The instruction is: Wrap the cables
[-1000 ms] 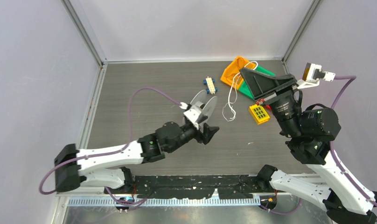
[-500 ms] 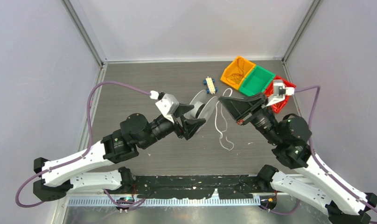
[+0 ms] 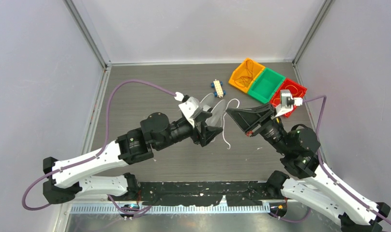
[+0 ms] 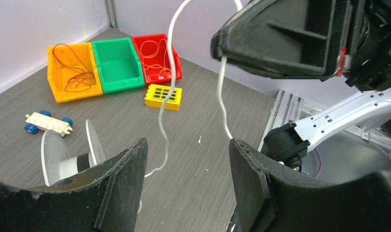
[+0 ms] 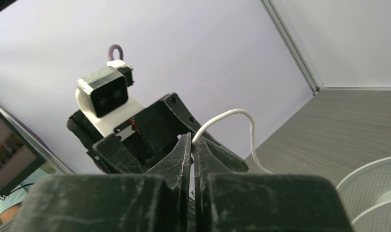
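Note:
The white cable (image 3: 225, 129) hangs from my right gripper (image 3: 228, 112), its lower end trailing on the table. In the right wrist view the right gripper (image 5: 193, 141) is shut on the cable (image 5: 232, 113), which loops up out of the tips. My left gripper (image 3: 210, 129) is open and empty, just left of the hanging cable and over a grey spool (image 3: 214, 107). In the left wrist view the cable (image 4: 165, 96) hangs in two strands beyond my open left gripper (image 4: 186, 162), and the spool (image 4: 67, 157) stands beside the left finger.
Orange (image 3: 245, 74), green (image 3: 264, 83) and red (image 3: 290, 92) bins stand at the back right, the orange and red ones holding thin wire coils. A white toy car with blue wheels (image 3: 217, 87) lies behind the spool. A yellow brick (image 4: 163, 96) lies before the bins.
My right gripper has swung left from the bins toward the spool, carrying the cable down with it. My left arm has risen, close to the hanging cable.

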